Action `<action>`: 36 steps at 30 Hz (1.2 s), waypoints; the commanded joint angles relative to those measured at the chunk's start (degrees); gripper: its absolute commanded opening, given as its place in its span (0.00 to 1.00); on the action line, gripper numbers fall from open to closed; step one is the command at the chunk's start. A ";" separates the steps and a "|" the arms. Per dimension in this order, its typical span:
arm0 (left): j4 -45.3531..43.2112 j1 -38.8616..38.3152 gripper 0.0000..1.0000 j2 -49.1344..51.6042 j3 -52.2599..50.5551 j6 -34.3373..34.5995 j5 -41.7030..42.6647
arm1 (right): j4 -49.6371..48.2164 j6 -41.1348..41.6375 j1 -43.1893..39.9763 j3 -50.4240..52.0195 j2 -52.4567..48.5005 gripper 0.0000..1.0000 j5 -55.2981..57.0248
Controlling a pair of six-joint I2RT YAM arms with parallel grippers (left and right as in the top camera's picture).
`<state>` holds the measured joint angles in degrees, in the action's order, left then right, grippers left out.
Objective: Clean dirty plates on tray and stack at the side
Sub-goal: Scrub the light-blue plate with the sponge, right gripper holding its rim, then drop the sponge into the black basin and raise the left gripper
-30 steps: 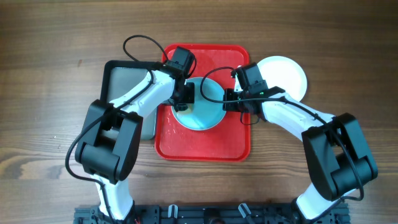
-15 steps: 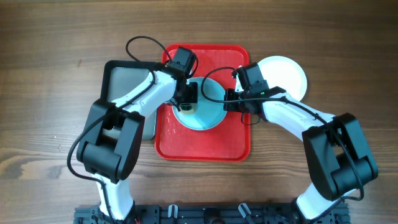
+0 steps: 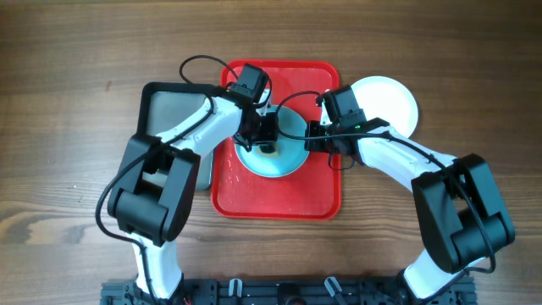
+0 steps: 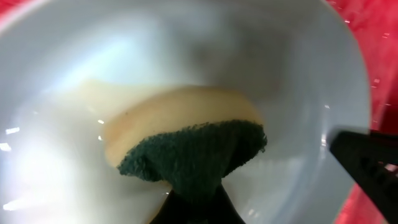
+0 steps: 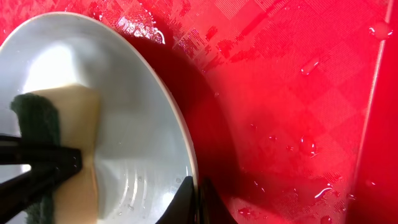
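Overhead showed the pale blue plate (image 3: 288, 159) lying in the middle of the tray (image 3: 275, 199), roughly midway between its left and right edges, with wet red tray around it. My right claw (image 3: 312, 141) sat at the plate's right rim, jaws pinched narrow on that thin lip. The right wrist view had the tips meeting on the edge, and the dark shadow under the rim suggested it was tipped up a little there. My left claw (image 3: 266, 137) stood over the plate's middle, clamped on the sponge (image 4: 193, 146), whose green scouring face and yellow body lay pressed into the plate's hollow.

I judged the plate light and stiff — plastic, not likely to crack — but slick with water. On a wet tray it would skate away under the sponge unless held. The rim was the only place to take it, and a thin, wet one at that, so the pinch needed to sit well over the lip.

The white plate (image 3: 394, 102) rested on the tabletop (image 3: 68, 85) just off the tray's far right corner.
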<state>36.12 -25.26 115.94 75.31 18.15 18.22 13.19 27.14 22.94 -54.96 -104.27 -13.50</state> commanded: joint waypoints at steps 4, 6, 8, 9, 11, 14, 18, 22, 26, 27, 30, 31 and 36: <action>0.24 -2.01 0.04 3.32 -2.23 0.55 7.04 | -0.57 0.00 0.37 0.24 -0.90 0.04 -3.61; 0.02 -1.99 0.04 3.32 -2.23 0.52 8.92 | -0.59 0.02 0.37 0.24 -0.90 0.04 -3.61; -0.55 -1.70 0.04 3.32 -2.23 0.26 12.63 | -0.61 0.02 0.37 0.24 -0.90 0.04 -3.61; -0.68 -1.46 0.04 3.32 -2.21 0.11 13.66 | -0.59 0.00 0.37 0.24 -0.90 0.04 -3.61; -0.61 -0.09 0.04 3.30 -1.77 0.09 15.85 | -0.59 0.00 0.37 0.24 -0.90 0.04 -3.61; -0.87 3.02 0.04 3.10 -1.18 0.09 22.14 | -0.59 0.00 0.37 0.24 -0.90 0.04 -3.61; -0.81 7.72 0.04 2.75 0.26 -2.95 32.94 | -0.59 0.00 0.37 0.24 -0.90 0.04 -3.61; -0.09 11.50 0.04 -0.28 0.81 -2.95 36.39 | -0.59 -0.02 0.37 0.24 -0.90 0.04 -3.58; 0.61 13.99 0.04 -5.95 0.81 -3.02 36.11 | -0.59 0.00 0.37 0.24 -0.90 0.04 -3.58; 0.72 14.36 0.04 -7.54 0.81 -3.17 35.08 | -0.59 0.00 0.37 0.24 -0.90 0.05 -3.58; 1.22 14.56 0.04 -10.73 0.79 -3.17 29.05 | -0.59 0.00 0.37 0.24 -0.90 0.04 -3.61; 1.51 14.56 0.04 -11.41 0.79 -3.17 26.38 | -0.57 0.00 0.37 0.24 -0.90 0.04 -3.61; 4.20 14.58 0.04 -11.93 0.79 -3.13 13.22 | -0.59 -0.02 0.37 0.24 -0.90 0.04 -3.58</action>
<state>38.94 -10.90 104.77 75.18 16.38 41.63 12.97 27.14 22.96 -54.94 -104.27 -15.51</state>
